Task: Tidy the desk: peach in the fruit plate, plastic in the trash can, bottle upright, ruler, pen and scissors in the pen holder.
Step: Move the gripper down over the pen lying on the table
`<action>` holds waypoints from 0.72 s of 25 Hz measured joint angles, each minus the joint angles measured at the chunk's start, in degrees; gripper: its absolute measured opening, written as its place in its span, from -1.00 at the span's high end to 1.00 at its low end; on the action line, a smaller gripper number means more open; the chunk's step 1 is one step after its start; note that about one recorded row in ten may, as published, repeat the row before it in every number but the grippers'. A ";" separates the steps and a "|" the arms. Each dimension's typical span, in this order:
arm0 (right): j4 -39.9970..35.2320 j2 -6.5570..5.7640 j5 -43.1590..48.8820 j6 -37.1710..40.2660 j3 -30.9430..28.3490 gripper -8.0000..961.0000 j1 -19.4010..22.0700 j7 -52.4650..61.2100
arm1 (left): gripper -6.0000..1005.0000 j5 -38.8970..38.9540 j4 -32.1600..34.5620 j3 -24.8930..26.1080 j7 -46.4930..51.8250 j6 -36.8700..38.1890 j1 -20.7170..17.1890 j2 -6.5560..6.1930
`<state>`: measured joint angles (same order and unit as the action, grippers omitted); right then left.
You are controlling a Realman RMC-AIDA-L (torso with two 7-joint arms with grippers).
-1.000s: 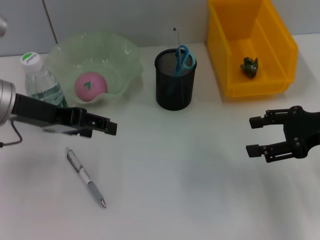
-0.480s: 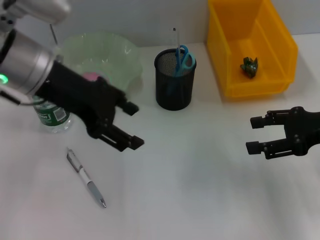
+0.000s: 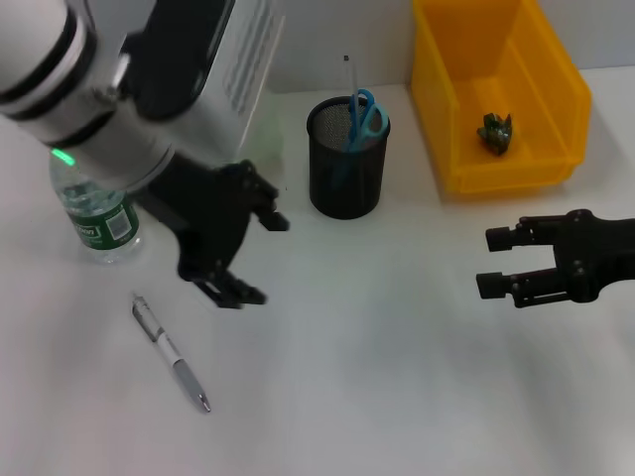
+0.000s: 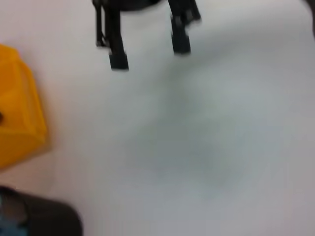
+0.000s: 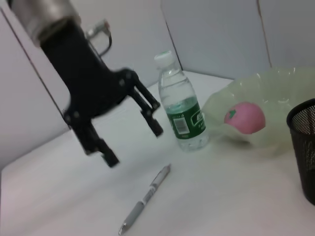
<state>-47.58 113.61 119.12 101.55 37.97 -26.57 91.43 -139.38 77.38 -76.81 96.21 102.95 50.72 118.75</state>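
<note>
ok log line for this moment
left gripper: open, above bare desk | right gripper: open, idle | bottle: upright | pen: on desk

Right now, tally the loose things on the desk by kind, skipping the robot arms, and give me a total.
Containers: 3, fruit plate, pen holder, trash can
Stationery: 2, pen, scissors
Bottles: 1, bottle, upright
Fruit: 1, peach, in the fruit plate
Scrap: 1, green plastic, in the trash can
Total: 8

One pen [image 3: 171,351], one bottle [image 3: 96,216], one peach [image 5: 244,117], one fruit plate [image 5: 275,93], one pen holder [image 3: 346,159], one trash can [image 3: 500,91], one scissors [image 3: 364,116].
</note>
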 joint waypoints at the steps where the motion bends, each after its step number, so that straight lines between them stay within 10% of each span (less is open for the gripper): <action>1: 0.65 -0.02 -0.01 -0.17 -0.18 -0.70 -0.17 0.27 | -0.52 -1.44 -0.34 -0.96 -2.22 -1.58 -0.83 -0.02; 18: 5.19 -0.10 0.04 -7.50 -0.98 -0.70 -0.95 3.65 | -0.50 -16.01 -1.53 -15.75 -16.20 -8.94 -7.52 -0.22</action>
<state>-42.39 113.51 119.15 94.05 36.99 -27.52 95.08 -155.39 75.85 -92.56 80.01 94.01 43.20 118.53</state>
